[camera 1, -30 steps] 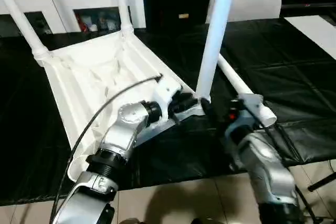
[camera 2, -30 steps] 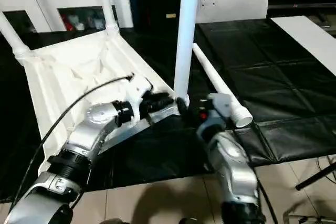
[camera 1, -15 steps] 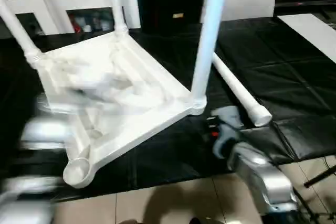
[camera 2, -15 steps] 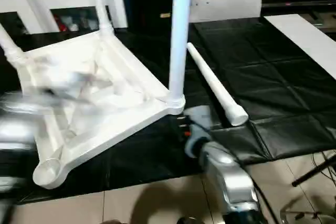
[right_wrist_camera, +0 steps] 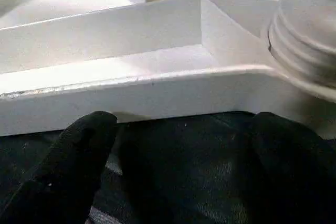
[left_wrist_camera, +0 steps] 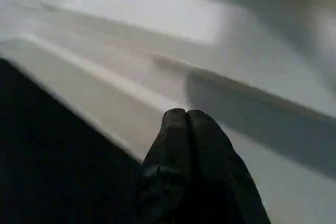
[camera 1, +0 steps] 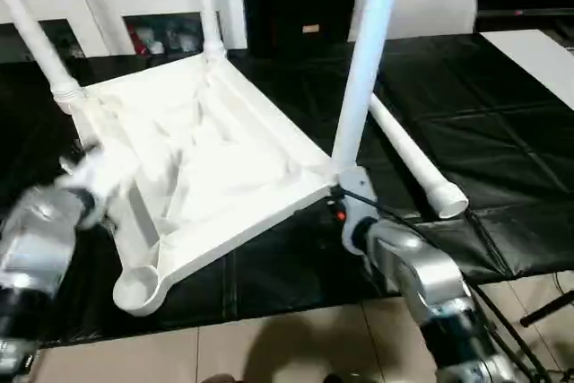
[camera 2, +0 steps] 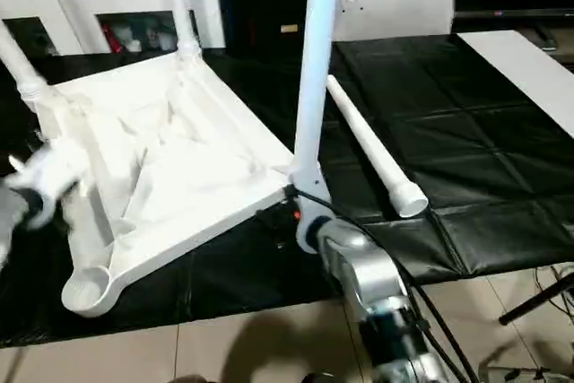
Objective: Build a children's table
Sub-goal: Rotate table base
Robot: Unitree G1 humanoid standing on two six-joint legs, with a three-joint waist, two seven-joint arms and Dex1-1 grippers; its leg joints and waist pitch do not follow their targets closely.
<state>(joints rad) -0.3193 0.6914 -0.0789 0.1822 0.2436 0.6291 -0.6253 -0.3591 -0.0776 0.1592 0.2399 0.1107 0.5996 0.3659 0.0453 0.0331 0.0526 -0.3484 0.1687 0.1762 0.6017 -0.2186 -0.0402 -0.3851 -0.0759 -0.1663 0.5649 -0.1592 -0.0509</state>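
The upturned children's table (camera 1: 215, 168) looked like smooth white moulded plastic with a faint sheen, its ribbed underside and round legs alike; the loose leg (camera 1: 413, 163) lying to the right had the same finish. It lay on black sheeting (camera 1: 502, 132) that seemed a slightly glossy, creased plastic or leatherette. The right forearm (camera 1: 417, 271) was brushed silver metal. The gripper fingers (right_wrist_camera: 79, 166) were matt black. The near floor (camera 1: 296, 347) was glossy pale tile.

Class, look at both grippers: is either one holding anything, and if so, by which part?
Nothing is held. The left gripper is shut on nothing beside the upturned table top; the right gripper is open at its edge.
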